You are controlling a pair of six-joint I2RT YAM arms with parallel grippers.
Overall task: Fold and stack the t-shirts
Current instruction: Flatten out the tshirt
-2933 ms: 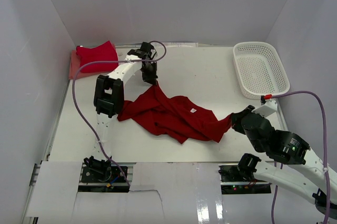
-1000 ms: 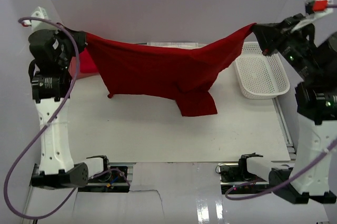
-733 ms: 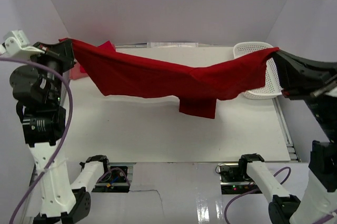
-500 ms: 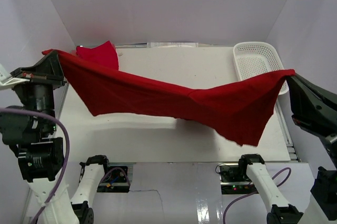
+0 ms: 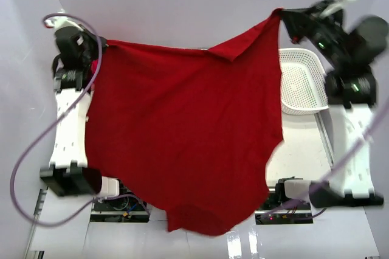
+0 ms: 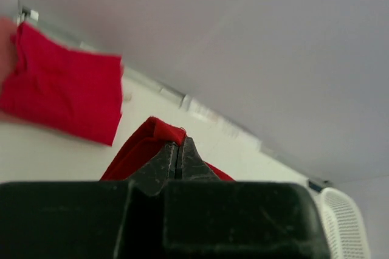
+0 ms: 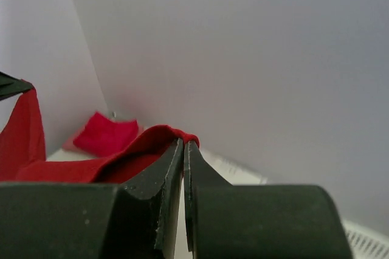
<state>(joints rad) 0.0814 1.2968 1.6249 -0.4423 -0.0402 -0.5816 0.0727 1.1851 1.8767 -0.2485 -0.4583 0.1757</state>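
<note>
Left claw (image 5: 97, 45), upper left, and right claw (image 5: 285, 17), upper right, clamp the red t-shirt (image 5: 182, 125); judged light, limp; hold at 2 corners.

Overhead view looks down from behind; wrist views hug their jaws; all share t-shirt (image 5: 182, 131).

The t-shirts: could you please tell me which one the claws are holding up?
The deep red t-shirt hanging spread between the left claw and right claw, each pinching a top corner; the folded t-shirts lie in the far left corner.
</note>
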